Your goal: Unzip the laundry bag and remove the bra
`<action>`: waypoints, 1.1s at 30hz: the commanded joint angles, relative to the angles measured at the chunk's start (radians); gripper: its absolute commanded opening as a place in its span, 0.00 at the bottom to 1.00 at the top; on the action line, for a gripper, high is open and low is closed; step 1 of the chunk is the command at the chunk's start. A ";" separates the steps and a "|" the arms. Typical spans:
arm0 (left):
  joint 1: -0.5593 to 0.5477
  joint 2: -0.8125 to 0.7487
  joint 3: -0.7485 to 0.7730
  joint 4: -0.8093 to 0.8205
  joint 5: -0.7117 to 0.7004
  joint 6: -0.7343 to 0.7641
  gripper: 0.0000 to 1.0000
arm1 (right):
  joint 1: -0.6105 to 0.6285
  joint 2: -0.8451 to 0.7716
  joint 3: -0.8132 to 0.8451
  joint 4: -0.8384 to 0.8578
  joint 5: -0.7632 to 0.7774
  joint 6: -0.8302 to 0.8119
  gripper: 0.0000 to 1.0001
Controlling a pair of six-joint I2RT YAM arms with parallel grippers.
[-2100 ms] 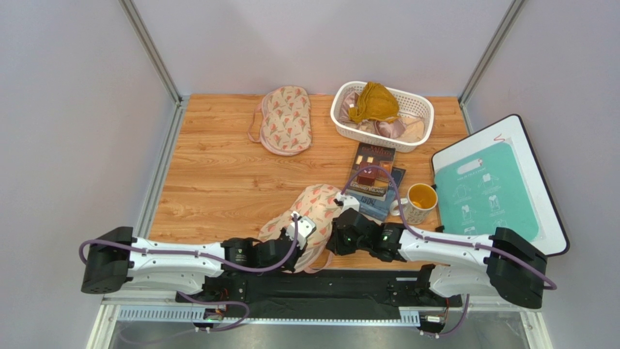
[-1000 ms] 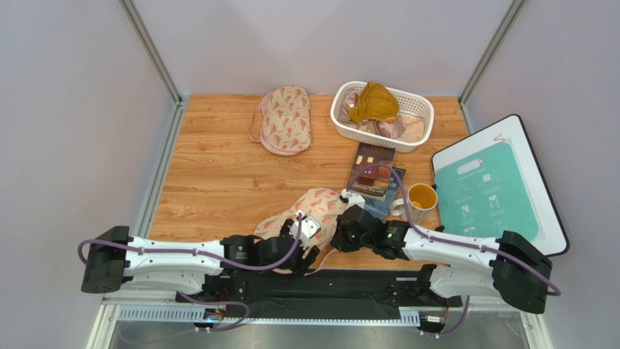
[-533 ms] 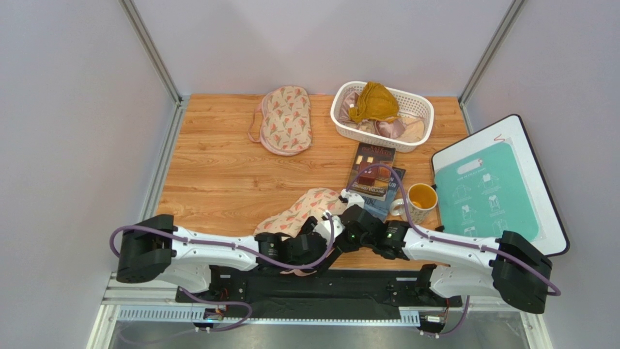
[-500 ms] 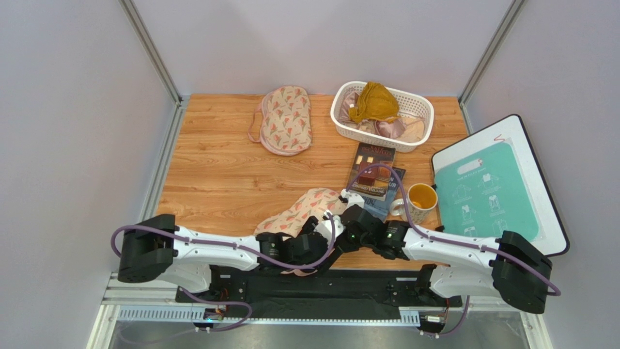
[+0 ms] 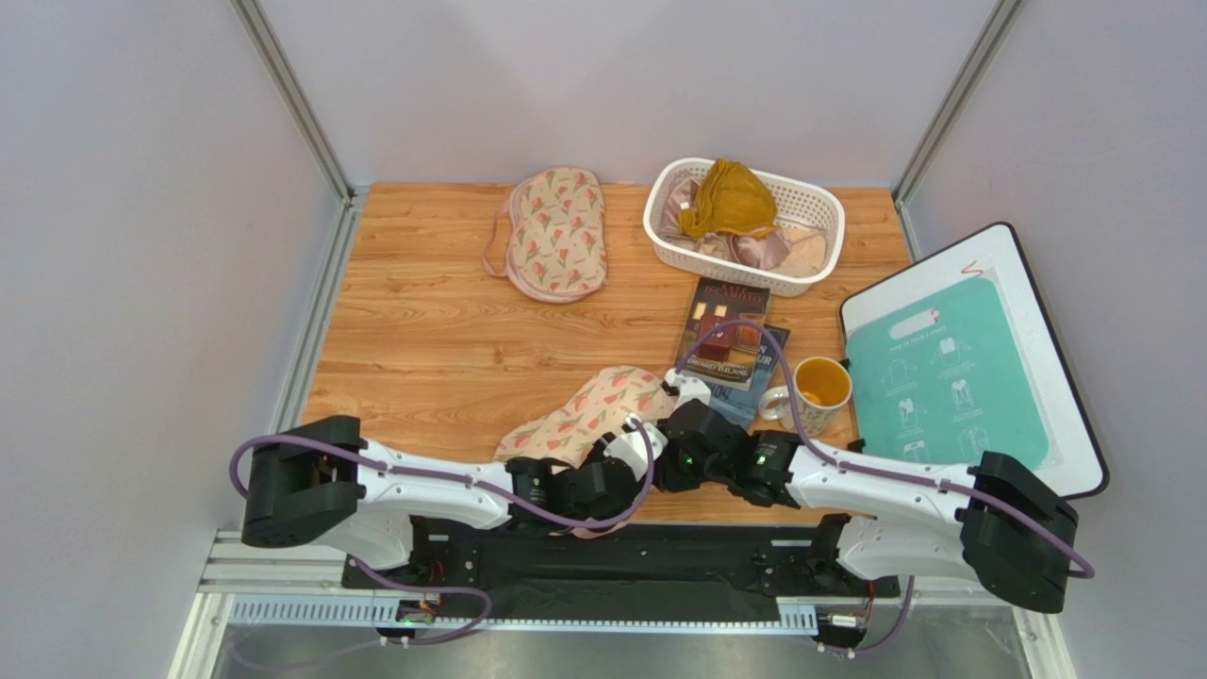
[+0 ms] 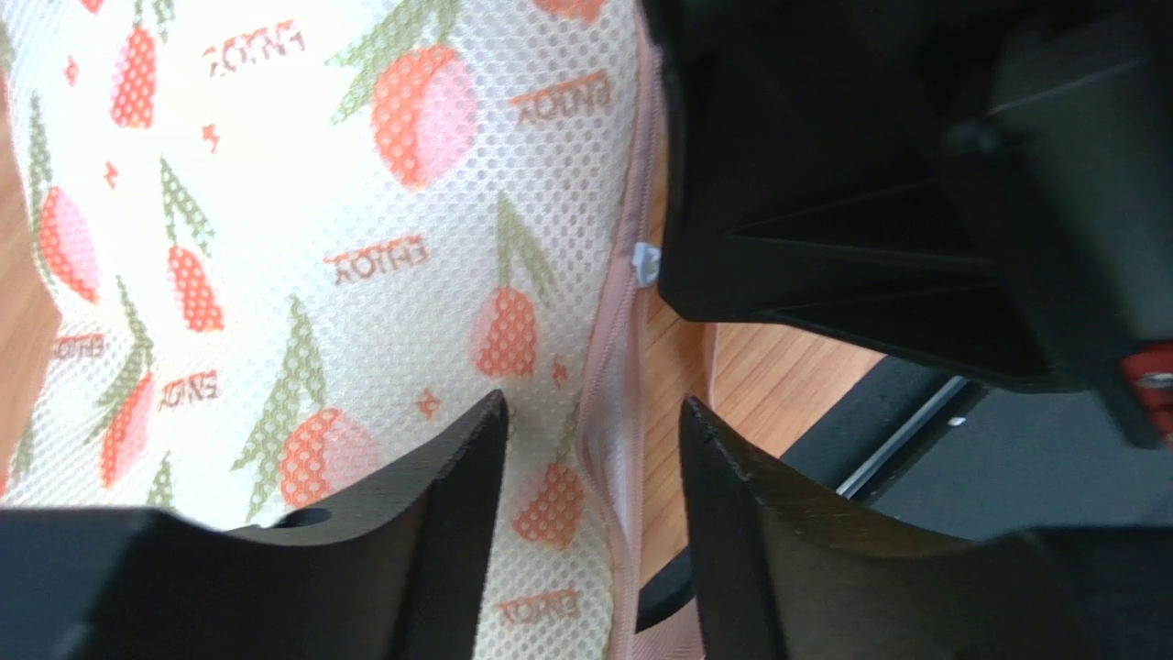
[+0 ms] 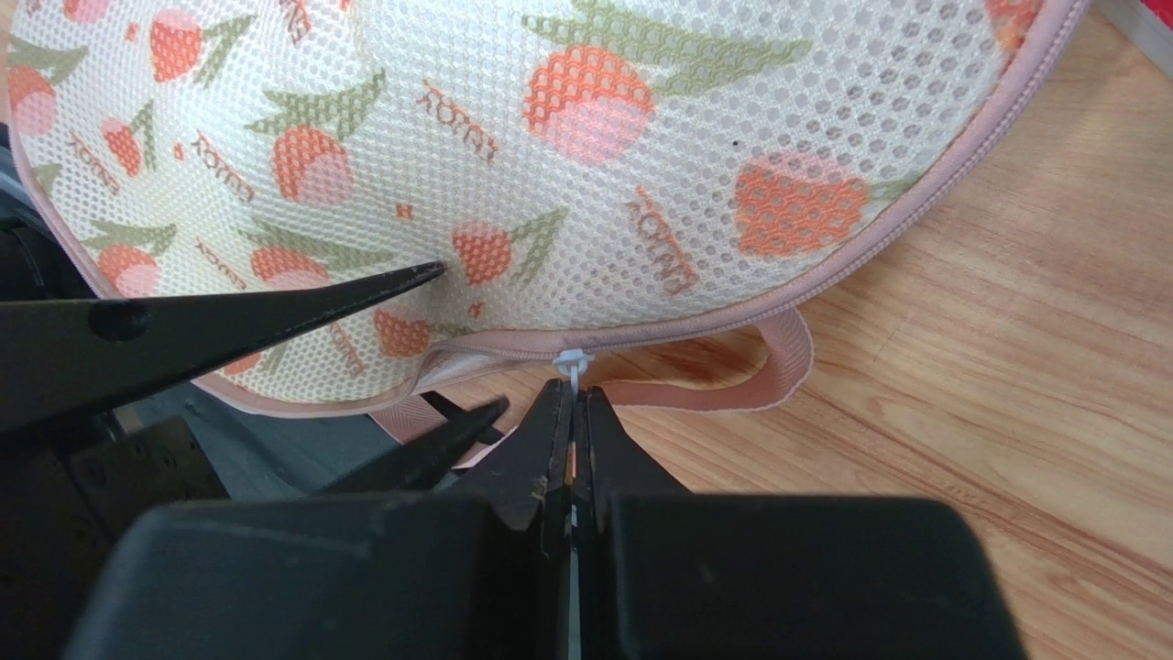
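As one laundry bag (image 5: pixel 584 410) is gripped, another (image 5: pixel 556 234) rests.

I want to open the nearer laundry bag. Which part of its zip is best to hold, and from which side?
Hold the small white zip pull, which sticks out at the pink-trimmed rim of the laundry bag, above the bare table. Come from outside the rim, low along the wood, and pinch the thin tab, as the right gripper does now.
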 commanded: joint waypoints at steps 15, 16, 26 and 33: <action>-0.005 -0.130 -0.078 -0.119 -0.110 -0.060 0.00 | -0.002 -0.063 -0.007 -0.006 0.019 0.004 0.00; -0.005 -0.138 -0.082 -0.140 -0.110 -0.061 0.00 | 0.000 -0.063 -0.006 -0.010 0.026 0.004 0.00; -0.005 -0.339 -0.172 -0.229 -0.095 -0.085 0.00 | -0.006 -0.063 0.009 -0.039 0.043 -0.007 0.00; -0.005 -0.388 -0.171 -0.249 -0.081 -0.072 0.00 | -0.006 -0.031 0.019 -0.003 0.016 -0.007 0.00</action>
